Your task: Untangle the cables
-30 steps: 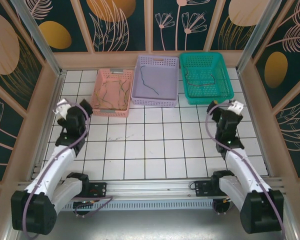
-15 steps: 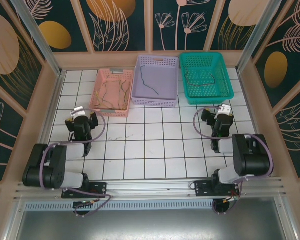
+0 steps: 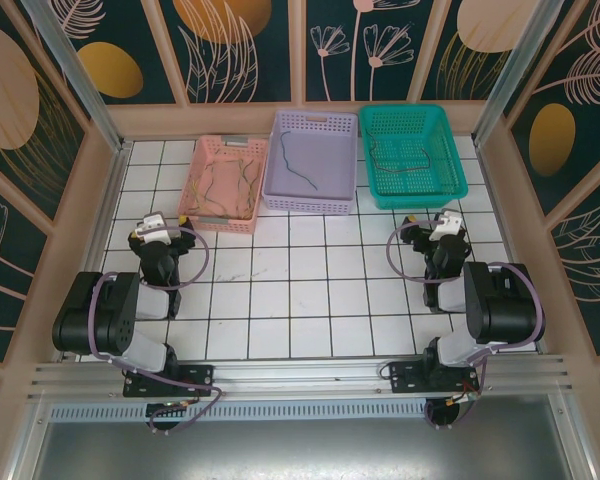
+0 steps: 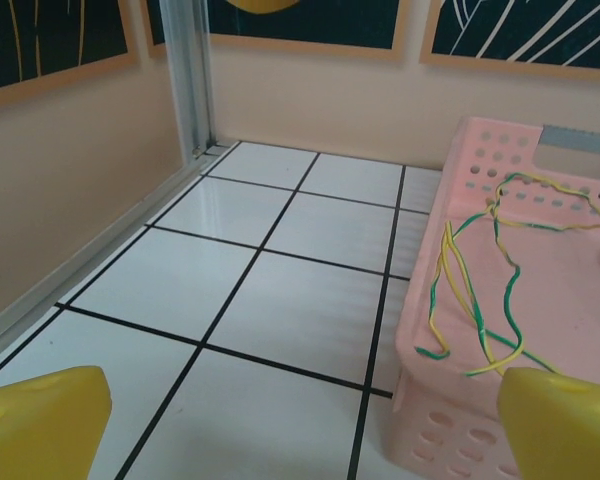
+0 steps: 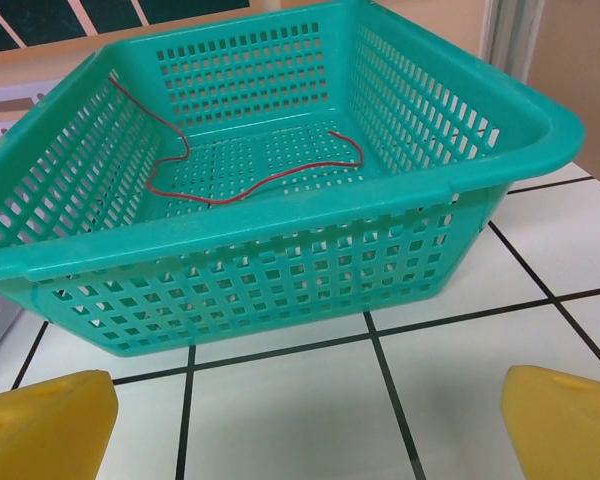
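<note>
A white tiled tabletop (image 3: 300, 310) with black grid lines is boxed in by beige walls with dark leaf-print panels (image 3: 240, 50). A lilac basket (image 3: 308, 203) is set at the far middle and taken as reference.

Left of the lilac basket and touching it, a pink basket (image 3: 220, 224) is seen. The yellow and green cables (image 3: 225, 185) are lying in it, looped over each other (image 4: 480, 300). The left end effector (image 3: 158, 240) is parked nearer than the lilac basket and well to its left. Its yellow fingers (image 4: 40, 420) are spread wide, nothing is held, and it is well apart from those cables.

Inside the lilac basket a single dark cable (image 3: 298, 165) is laid.

Just right of the lilac basket a green basket (image 3: 425, 195) is placed, with a red cable (image 5: 240, 190) on its floor. The right end effector (image 3: 445, 238) is nearer than the lilac basket and to its right, close to the green basket's front wall (image 5: 280, 270). It is spread wide and empty.

Bare tile is left across the whole stretch in front of the lilac basket, between the two arms. An aluminium post (image 4: 192, 75) marks the far left corner.
</note>
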Robot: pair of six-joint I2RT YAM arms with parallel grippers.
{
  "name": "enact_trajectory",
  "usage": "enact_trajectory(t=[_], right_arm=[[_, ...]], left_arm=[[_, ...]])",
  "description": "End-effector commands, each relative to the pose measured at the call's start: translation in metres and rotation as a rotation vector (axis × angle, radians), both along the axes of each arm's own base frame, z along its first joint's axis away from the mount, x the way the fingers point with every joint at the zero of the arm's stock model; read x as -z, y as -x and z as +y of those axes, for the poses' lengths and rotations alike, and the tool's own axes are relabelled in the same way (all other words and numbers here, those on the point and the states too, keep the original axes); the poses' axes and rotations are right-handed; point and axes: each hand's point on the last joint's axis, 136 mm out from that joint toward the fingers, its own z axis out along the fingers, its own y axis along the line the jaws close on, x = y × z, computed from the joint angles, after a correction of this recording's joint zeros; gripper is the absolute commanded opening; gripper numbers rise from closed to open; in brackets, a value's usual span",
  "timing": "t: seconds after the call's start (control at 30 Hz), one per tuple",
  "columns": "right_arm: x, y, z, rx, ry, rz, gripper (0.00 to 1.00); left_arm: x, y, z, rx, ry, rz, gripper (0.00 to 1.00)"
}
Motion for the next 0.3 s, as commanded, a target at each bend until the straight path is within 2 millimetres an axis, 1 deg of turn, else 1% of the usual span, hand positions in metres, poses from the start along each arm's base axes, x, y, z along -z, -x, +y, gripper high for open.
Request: enact_trajectory(t=[0.0,0.27], right_arm=[[-0.0149,-0.0060,0.0067,-0.037,0.015,-0.057,0.99],[-0.0141,-0.0060,0.0065,-0.047,0.009,-0.054,0.99]], left_arm=[[-0.0181,-0.0054,-0.0008,0.012,-0.001,-0.069,0.99],[-0.0176,-0.0053,-0.0006,0.011,-0.002,-0.066,0.99]])
